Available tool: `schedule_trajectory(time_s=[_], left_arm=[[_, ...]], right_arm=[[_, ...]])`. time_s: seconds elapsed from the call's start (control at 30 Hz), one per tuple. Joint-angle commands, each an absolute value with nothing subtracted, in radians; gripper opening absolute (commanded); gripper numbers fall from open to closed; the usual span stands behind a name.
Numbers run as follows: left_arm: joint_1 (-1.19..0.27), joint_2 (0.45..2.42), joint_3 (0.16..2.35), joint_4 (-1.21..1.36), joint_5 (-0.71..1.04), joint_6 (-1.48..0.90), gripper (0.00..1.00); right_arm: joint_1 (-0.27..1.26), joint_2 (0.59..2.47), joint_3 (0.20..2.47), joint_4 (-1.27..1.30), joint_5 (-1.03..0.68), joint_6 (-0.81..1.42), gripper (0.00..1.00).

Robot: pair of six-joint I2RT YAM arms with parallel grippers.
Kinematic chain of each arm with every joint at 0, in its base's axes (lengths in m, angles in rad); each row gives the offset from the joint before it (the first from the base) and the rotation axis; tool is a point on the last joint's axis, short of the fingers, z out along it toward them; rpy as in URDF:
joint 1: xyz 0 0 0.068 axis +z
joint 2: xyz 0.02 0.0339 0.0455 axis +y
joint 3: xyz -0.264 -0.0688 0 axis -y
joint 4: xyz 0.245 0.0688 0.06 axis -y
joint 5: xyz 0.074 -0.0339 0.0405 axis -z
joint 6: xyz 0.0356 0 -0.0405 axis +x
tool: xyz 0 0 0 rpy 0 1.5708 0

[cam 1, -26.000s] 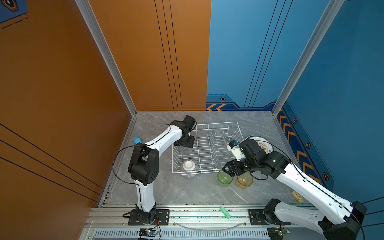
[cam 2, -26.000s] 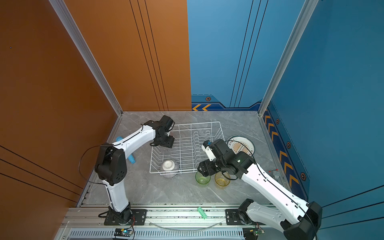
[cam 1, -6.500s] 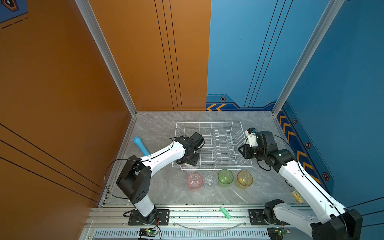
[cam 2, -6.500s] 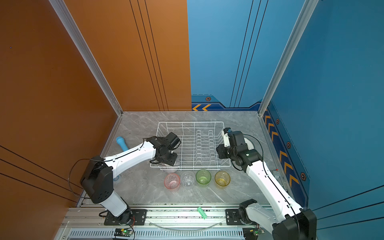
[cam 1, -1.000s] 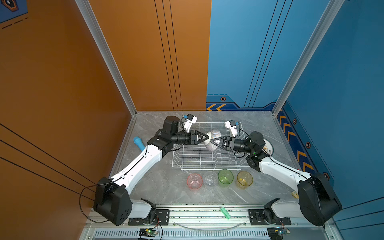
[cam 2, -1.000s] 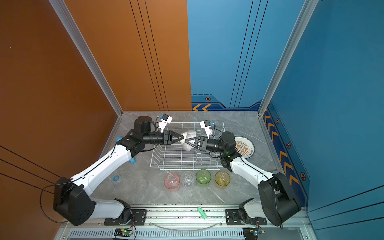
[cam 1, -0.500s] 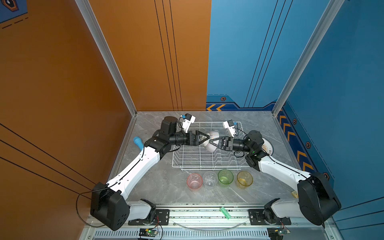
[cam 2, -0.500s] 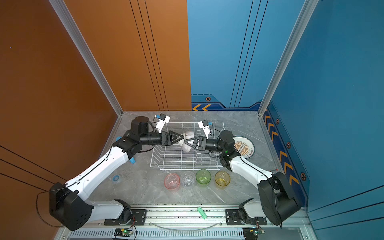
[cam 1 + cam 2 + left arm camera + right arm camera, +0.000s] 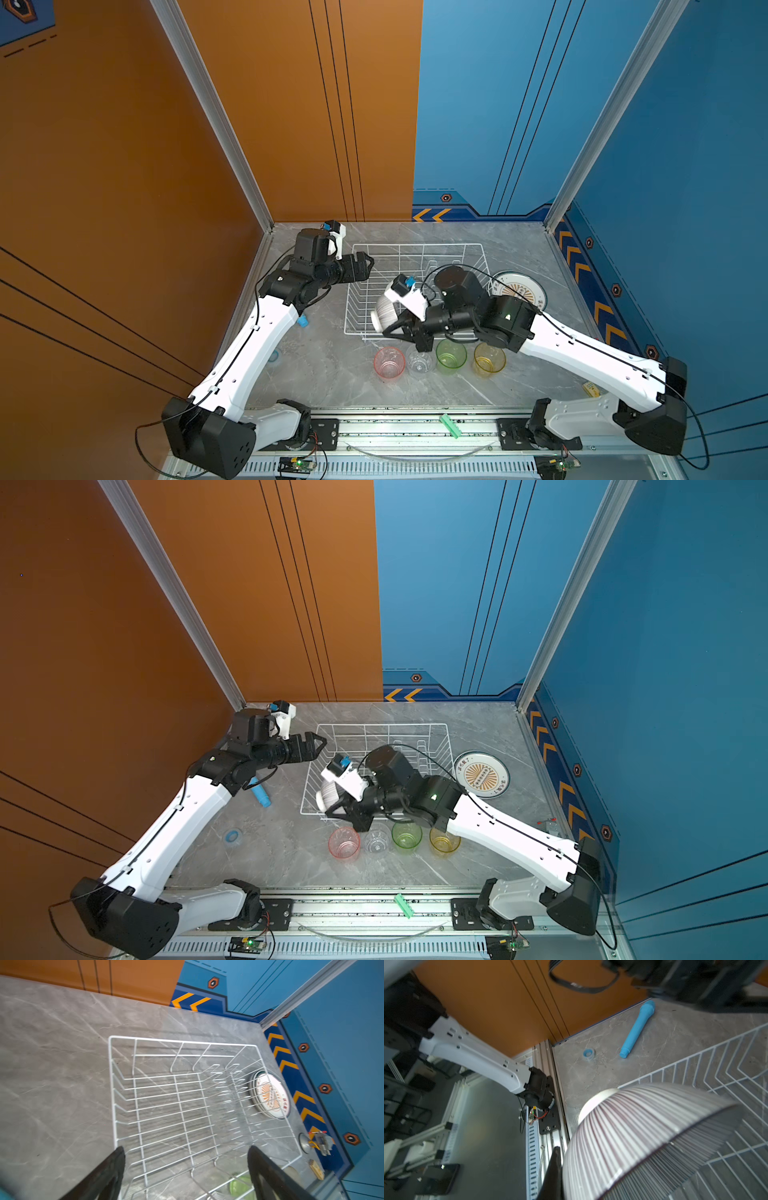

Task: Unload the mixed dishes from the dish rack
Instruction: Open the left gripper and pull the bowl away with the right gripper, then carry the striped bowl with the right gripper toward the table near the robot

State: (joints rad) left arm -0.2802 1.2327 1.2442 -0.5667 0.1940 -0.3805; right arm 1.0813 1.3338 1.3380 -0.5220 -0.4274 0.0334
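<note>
My right gripper (image 9: 392, 332) is shut on the rim of the small striped bowl (image 9: 384, 316) (image 9: 643, 1136), which it holds tilted over the front left of the white wire dish rack (image 9: 415, 246) (image 9: 182, 1041). One finger (image 9: 555, 1169) lies against the bowl's outside. My left gripper (image 9: 368, 266) (image 9: 187, 1149) hangs open and holds nothing above the rack's back left corner. In the left wrist view no dish stands in the rack. Pink (image 9: 389, 363), clear (image 9: 420, 360), green (image 9: 451, 355) and yellow (image 9: 489, 359) tumblers stand in a row before the rack. Stacked plates (image 9: 517, 289) lie to its right.
A light-blue cylinder (image 9: 259, 793) and a small blue ring (image 9: 232, 836) lie on the grey table left of the rack, under my left arm. A green clip (image 9: 451, 426) rests on the front rail. Small hardware (image 9: 320, 1142) sits by the right wall.
Both grippers were at the bowl above the rack. My left gripper has opened and drawn back to the left. My right gripper has swung the bowl toward the rack's front left.
</note>
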Motion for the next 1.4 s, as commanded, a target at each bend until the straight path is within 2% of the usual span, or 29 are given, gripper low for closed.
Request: schedule_trajectory(time_s=[0.0,0.2,0.37,0.53,0.8,1.37], left_arm=[[-0.251,1.249,1.269,-0.623,0.133,-0.339,0.92],[-0.209,1.277,1.294,-0.623,0.147,-0.327,0.93],[-0.196,1.285,1.308,-0.623,0.144,-0.325,0.92],[-0.188,1.276,1.332,-0.623,0.148,-0.313,0.93],[-0.169,1.236,1.355,-0.623,0.196,-0.298,0.93],[-0.129,1.173,1.350,-0.623,0.250,-0.291,0.93]], right_arm=[[1.201,1.405,1.440,-0.814,-0.170,-0.282,0.00],[1.400,1.578,1.577,-0.948,0.010,-0.416,0.00],[1.481,1.725,1.665,-0.959,0.118,-0.462,0.00],[1.502,1.894,1.816,-1.015,0.149,-0.495,0.00],[1.500,2.177,2.044,-1.153,0.314,-0.509,0.00],[1.441,2.350,2.135,-1.161,0.363,-0.511,0.00]])
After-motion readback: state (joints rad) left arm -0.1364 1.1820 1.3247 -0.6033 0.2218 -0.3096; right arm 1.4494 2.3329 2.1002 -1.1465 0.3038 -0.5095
